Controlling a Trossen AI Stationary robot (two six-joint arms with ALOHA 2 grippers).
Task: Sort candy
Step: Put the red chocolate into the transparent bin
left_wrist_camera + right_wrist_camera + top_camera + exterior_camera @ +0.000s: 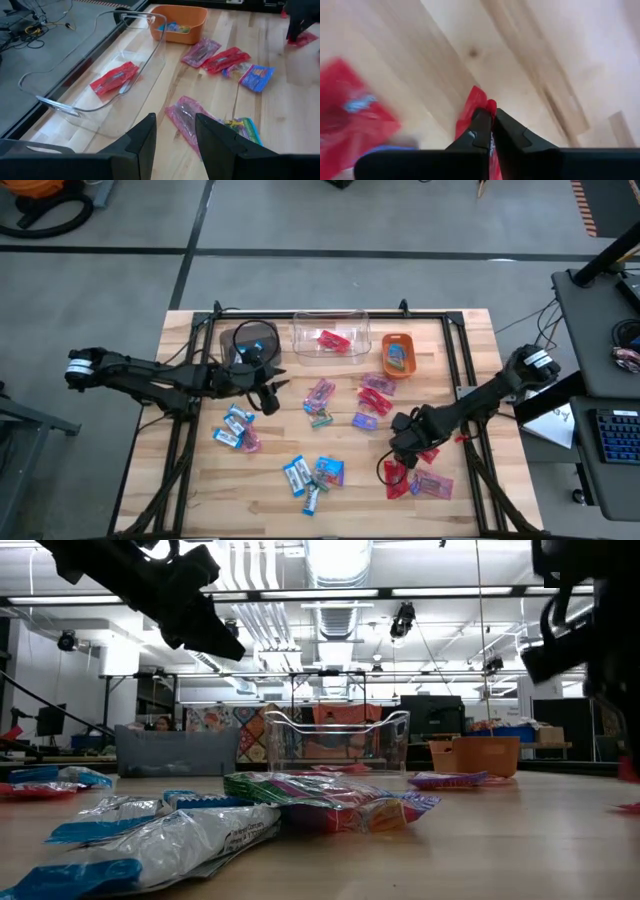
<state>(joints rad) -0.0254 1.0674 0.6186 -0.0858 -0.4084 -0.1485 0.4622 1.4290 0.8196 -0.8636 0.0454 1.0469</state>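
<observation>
Wrapped candy lies scattered flat on the wooden table (200,480): blue-and-white pieces (235,428) (300,475), pink ones (320,392) and red ones (375,385). My right gripper (402,448) is at the near right, shut on a red candy (394,476). My left gripper (268,395) hovers open and empty left of the middle. In the left wrist view its fingers stand apart (175,135) above a pink candy (187,117). My right gripper pinches the red candy by one end of its wrapper (477,100) between its two shut fingers (482,131). The fingers come from above, pointing down. The candy hangs below the fingers; its red edge also shows in the low view (629,770), above the table.
Along the far edge stand a dark brown bin (250,345), a clear bin (330,340) holding a red candy (115,77), and an orange bin (398,352) holding a blue candy. More red and pink candy (430,482) lies beside my right gripper. Black frame rails (180,430) run along the table.
</observation>
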